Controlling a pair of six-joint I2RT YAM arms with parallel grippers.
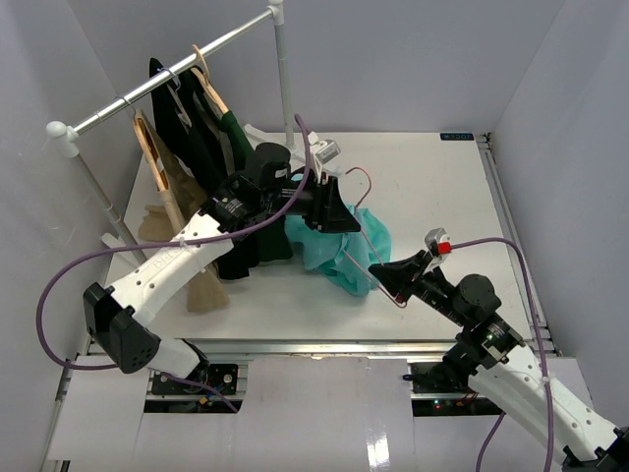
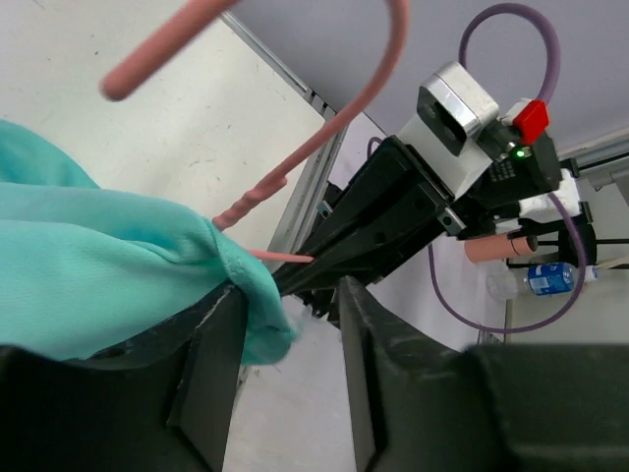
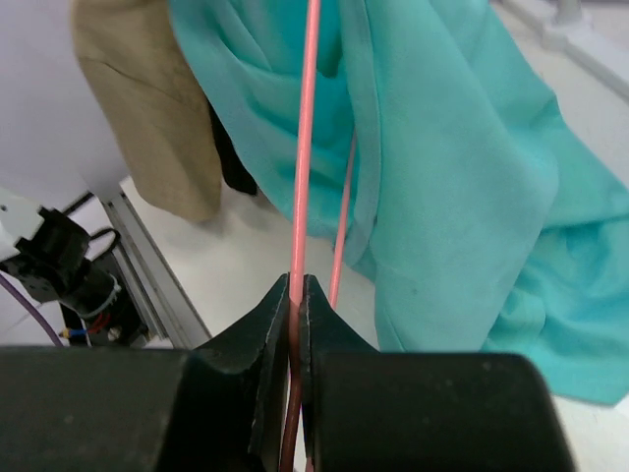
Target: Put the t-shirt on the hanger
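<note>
The teal t-shirt (image 1: pixel 339 251) lies bunched at mid-table with the pink wire hanger (image 1: pixel 366 179) threaded through it, hook toward the back. My right gripper (image 1: pixel 386 267) is shut on the hanger's shoulder wire, clamped between the fingertips of that gripper (image 3: pixel 298 282); the t-shirt (image 3: pixel 442 147) hangs just beyond. My left gripper (image 1: pixel 339 211) is at the shirt's upper edge. In the left wrist view its jaws (image 2: pixel 292 300) stand apart, with the t-shirt hem (image 2: pixel 98 256) draped against the left finger and clear of the right one. The hanger hook (image 2: pixel 369 93) curves above.
A clothes rail (image 1: pixel 167 84) stands at the back left with dark garments (image 1: pixel 201 138) and a tan garment (image 1: pixel 172 211) on wooden hangers, close to my left arm. The white table (image 1: pixel 442 197) extends right to a metal edge rail (image 1: pixel 511 226).
</note>
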